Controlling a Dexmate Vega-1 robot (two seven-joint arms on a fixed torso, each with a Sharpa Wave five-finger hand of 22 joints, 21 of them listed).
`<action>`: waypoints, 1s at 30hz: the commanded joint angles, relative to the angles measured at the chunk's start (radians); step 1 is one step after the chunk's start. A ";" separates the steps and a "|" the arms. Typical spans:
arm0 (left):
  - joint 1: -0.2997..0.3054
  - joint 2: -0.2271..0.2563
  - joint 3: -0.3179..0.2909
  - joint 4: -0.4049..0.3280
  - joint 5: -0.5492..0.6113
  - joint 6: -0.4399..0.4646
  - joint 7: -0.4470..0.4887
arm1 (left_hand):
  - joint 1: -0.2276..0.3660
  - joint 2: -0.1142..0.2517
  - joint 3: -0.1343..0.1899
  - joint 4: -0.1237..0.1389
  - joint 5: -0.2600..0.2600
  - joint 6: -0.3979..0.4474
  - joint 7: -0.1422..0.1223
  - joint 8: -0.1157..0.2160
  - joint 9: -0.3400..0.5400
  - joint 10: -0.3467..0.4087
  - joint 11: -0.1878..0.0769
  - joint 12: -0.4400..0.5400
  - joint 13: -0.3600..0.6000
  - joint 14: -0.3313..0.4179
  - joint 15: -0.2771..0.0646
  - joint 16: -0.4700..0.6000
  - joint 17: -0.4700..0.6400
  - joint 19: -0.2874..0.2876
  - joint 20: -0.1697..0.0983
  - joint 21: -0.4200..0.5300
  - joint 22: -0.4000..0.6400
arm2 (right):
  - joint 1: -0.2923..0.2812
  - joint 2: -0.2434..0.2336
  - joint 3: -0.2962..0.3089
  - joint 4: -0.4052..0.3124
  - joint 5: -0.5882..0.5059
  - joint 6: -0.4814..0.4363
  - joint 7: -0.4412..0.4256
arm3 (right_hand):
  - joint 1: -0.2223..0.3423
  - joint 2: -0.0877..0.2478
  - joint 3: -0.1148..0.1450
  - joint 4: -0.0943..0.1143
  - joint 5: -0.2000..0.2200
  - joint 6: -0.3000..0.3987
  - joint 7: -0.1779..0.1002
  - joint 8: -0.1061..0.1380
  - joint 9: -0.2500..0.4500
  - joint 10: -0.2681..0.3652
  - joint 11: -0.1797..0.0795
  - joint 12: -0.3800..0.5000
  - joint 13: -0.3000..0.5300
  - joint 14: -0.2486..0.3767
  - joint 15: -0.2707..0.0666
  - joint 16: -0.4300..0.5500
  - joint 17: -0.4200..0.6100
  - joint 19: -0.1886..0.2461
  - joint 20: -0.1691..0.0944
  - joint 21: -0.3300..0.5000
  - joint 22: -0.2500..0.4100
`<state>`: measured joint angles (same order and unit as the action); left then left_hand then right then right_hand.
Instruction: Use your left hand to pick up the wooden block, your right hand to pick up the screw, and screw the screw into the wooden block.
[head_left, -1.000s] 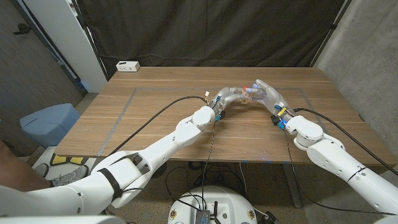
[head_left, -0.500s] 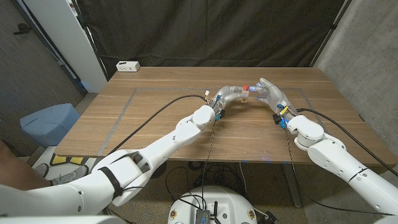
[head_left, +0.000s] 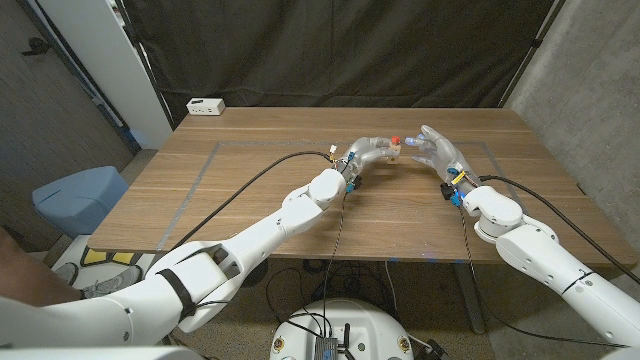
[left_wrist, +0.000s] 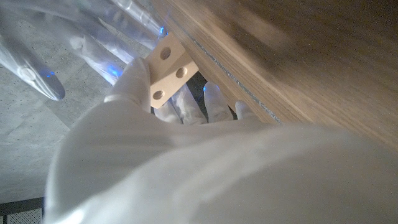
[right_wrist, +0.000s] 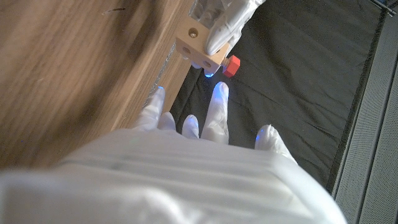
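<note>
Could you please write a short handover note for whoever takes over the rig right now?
Left hand: grips the wooden block, raised above the table.
Right hand: fingers apart just beside the block, holding nothing that I can see.
Red-headed screw: sticks out of the block, so it is started.
Left: how deep it sits cannot be told; probably keep turning until seated.

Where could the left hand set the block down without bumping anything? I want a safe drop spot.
Bare wood lies left of the left hand, toward the white box at the table's far left corner, and along the near table edge. It is crowded where the wooden block, red screw and right hand meet.
</note>
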<state>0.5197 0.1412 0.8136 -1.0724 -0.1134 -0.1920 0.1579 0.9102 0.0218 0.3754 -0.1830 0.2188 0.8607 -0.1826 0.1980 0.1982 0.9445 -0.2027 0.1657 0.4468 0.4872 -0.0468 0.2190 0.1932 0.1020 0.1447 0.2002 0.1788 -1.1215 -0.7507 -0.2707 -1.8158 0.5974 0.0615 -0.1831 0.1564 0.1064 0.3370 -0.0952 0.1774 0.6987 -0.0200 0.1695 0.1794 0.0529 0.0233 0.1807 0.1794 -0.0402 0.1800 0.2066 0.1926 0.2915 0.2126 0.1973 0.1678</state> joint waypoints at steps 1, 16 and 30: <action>0.014 0.008 0.000 -0.028 0.007 0.010 0.009 | -0.049 0.093 0.026 0.024 0.003 0.067 0.053 0.007 0.005 0.011 -0.008 0.069 0.090 0.008 -0.066 0.003 0.001 0.005 -0.001 0.006 0.005 | -0.008 -0.011 0.006 -0.004 0.016 -0.004 0.019 | -0.007 -0.003 0.003 0.006 0.005 -0.028 -0.001 -0.005 0.003 -0.020 -0.001 -0.005 0.002 -0.018 0.006 -0.007 0.003 0.009 -0.005 -0.004 0.001; 0.019 0.008 0.003 -0.037 0.013 0.015 0.011 | -0.049 0.094 0.026 0.025 0.003 0.067 0.054 0.007 0.005 0.011 -0.008 0.069 0.090 0.008 -0.066 0.003 0.001 0.005 -0.002 0.006 0.005 | 0.015 -0.024 -0.003 0.023 0.035 0.003 0.087 | -0.035 -0.010 -0.003 0.016 0.006 -0.135 -0.012 -0.003 0.002 -0.115 -0.007 -0.010 0.002 -0.073 0.012 -0.019 0.009 -0.053 -0.007 -0.022 0.002; 0.018 0.009 0.004 -0.037 0.013 0.015 0.006 | -0.049 0.094 0.026 0.026 0.003 0.067 0.055 0.007 0.005 0.011 -0.008 0.069 0.091 0.008 -0.065 0.002 0.001 0.006 0.000 0.007 0.005 | 0.048 -0.037 -0.024 0.051 0.045 0.004 0.151 | -0.064 -0.015 -0.011 0.029 0.008 -0.216 -0.019 -0.002 0.002 -0.184 -0.004 -0.009 0.002 -0.138 0.003 -0.024 0.014 -0.109 -0.016 -0.024 0.002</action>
<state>0.5375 0.1493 0.8156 -1.1094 -0.1014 -0.1760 0.1685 0.9102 0.0218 0.3754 -0.1830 0.2154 0.8607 -0.1826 0.1996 0.1975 0.9445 -0.2028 0.1657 0.4468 0.4872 -0.0468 0.2190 0.1906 0.1058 0.1410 0.2002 0.1788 -1.0949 -0.7789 -0.2808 -1.7830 0.6321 0.0636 -0.0840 0.1027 0.0923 0.3243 -0.0744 0.1815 0.4892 -0.0396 0.1695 0.1793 -0.1164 0.0179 0.1732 0.1792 -0.1687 0.1800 0.1847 0.2026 0.1916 0.1939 0.1769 0.1678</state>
